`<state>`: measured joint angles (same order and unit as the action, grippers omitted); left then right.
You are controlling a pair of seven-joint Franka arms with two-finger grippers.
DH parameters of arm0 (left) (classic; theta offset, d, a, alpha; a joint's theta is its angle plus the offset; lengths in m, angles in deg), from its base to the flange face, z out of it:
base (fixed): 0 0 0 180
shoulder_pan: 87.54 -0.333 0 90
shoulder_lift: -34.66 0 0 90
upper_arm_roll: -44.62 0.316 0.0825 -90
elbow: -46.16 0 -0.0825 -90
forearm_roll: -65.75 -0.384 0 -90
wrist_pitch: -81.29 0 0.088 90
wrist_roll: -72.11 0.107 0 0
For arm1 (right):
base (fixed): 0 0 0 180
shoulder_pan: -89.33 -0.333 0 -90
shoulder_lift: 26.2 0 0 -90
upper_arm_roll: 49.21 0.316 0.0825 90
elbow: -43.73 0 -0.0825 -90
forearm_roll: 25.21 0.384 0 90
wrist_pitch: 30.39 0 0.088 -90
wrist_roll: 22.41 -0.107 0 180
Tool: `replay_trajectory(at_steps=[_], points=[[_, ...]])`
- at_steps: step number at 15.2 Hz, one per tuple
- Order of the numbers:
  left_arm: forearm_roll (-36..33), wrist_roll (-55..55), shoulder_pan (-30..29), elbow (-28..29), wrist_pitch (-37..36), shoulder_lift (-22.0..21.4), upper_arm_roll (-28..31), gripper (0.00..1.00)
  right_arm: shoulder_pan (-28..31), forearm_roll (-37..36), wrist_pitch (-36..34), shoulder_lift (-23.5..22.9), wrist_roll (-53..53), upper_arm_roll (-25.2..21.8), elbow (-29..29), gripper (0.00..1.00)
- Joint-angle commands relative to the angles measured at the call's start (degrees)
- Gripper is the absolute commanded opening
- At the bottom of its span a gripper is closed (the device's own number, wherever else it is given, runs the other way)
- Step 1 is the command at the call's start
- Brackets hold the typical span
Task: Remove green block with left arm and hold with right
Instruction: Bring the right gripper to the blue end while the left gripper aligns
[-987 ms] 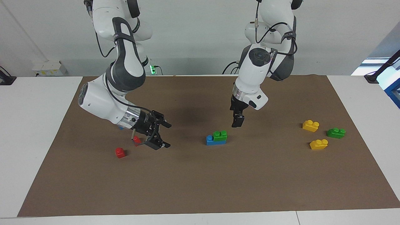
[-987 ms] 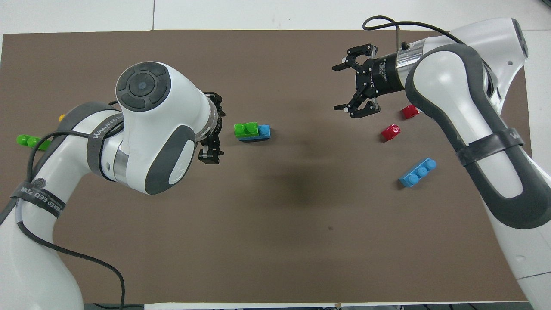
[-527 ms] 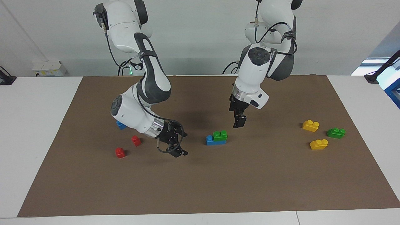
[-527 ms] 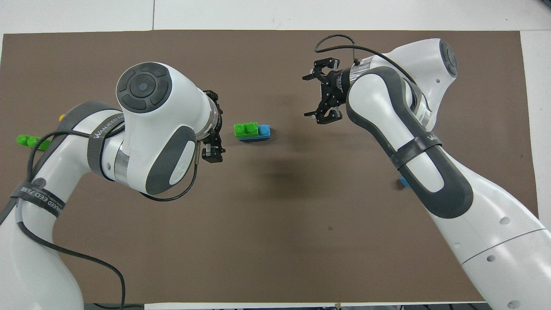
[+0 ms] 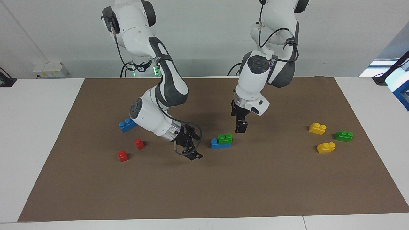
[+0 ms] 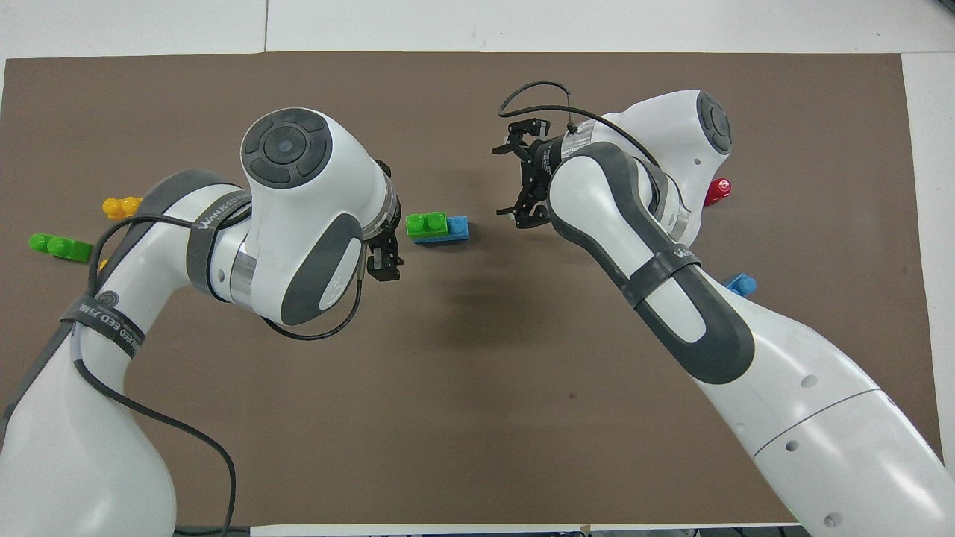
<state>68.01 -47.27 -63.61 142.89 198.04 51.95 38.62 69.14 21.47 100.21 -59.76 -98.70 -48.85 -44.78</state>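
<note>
A: Bricks first. Where is the green block?

B: Mid-mat, seated on a blue brick. It covers the blue brick's end toward the left arm, leaving one blue stud bare at the right arm's end.

A: Left end effector?

B: Empty, pointing down above the brown mat, just beside the stack on the left arm's side, clear of the block. Its fingers stand apart.

A: Right end effector?

B: Low over the mat beside the stack's bare-stud end, tilted toward it, fingers spread wide, holding nothing and touching nothing.

A: What else is on the bench?

B: Two red pieces and a second blue brick toward the right arm's end. Two yellow bricks and a darker green brick toward the left arm's end.
</note>
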Motion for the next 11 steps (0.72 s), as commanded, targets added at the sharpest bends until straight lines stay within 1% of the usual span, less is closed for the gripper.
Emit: replay_trajectory(at_steps=[1,4,7,11], points=[[-1.29,-1.38,1.99,-5.93,-3.28,4.67,0.98,1.0,0.07,4.89,-0.94,-0.9,-0.87,0.16,-0.17,1.0],[-2.07,-1.38,2.25,-7.17,-3.46,5.82,1.07,1.0,0.15,5.79,-3.93,-0.9,-3.42,0.16,-0.08,1.0],[-2.6,-1.47,2.34,-8.05,-4.16,6.52,1.07,1.0,-0.11,5.79,-4.2,-1.25,-3.61,0.16,-0.17,1.0],[-3.66,-3.75,2.26,-8.14,-3.02,6.96,1.07,1.0,-0.46,5.79,-4.29,-1.87,-3.61,0.25,-0.96,1.0]])
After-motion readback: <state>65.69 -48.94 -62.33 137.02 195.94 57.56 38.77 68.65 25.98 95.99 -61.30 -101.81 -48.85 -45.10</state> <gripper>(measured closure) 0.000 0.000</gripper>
